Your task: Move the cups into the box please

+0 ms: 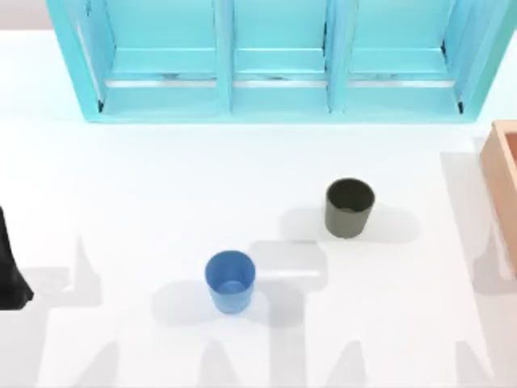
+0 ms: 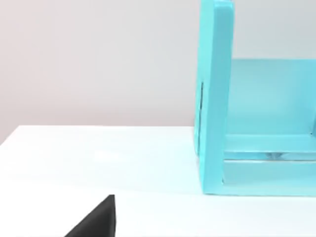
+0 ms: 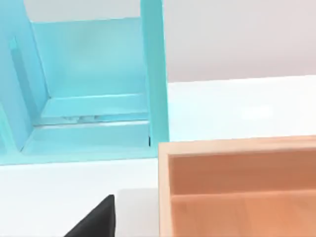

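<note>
Both cups stand upright on the surface, blue tumbler (image 1: 230,280) left of olive-grey tumbler (image 1: 349,208), the box (image 1: 502,166) at the right edge. Neither tool's state can be told.

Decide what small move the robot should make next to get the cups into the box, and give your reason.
Probably swing the right arm out over the olive-grey cup and lower its gripper to it. Both that cup and the blue cup stand upright and free on the white table, neither in the box. The olive-grey one is nearer the box at the table's right edge. The left arm sits parked at the left edge.
</note>
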`<move>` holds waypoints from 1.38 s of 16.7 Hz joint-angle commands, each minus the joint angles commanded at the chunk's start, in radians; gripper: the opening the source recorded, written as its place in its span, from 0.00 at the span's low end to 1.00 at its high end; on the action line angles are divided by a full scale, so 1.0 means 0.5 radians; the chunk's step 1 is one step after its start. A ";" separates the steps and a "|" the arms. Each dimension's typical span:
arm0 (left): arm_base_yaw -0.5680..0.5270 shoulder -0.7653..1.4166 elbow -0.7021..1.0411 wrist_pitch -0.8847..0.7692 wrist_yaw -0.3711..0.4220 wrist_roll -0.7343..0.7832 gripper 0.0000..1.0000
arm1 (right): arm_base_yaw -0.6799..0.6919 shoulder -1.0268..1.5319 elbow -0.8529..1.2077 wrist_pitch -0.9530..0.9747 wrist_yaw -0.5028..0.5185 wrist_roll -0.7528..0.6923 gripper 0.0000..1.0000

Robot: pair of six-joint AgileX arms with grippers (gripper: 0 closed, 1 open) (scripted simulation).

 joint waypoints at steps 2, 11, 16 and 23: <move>0.000 0.000 0.000 0.000 0.000 0.000 1.00 | 0.002 0.290 0.298 -0.233 0.006 0.072 1.00; 0.000 0.000 0.000 0.000 0.000 0.000 1.00 | 0.185 2.175 2.055 -1.530 0.049 0.432 1.00; 0.000 0.000 0.000 0.000 0.000 0.000 1.00 | 0.461 3.154 2.862 -2.103 0.048 0.627 1.00; 0.000 0.000 0.000 0.000 0.000 0.000 1.00 | 0.857 3.841 3.493 -2.464 0.011 0.824 1.00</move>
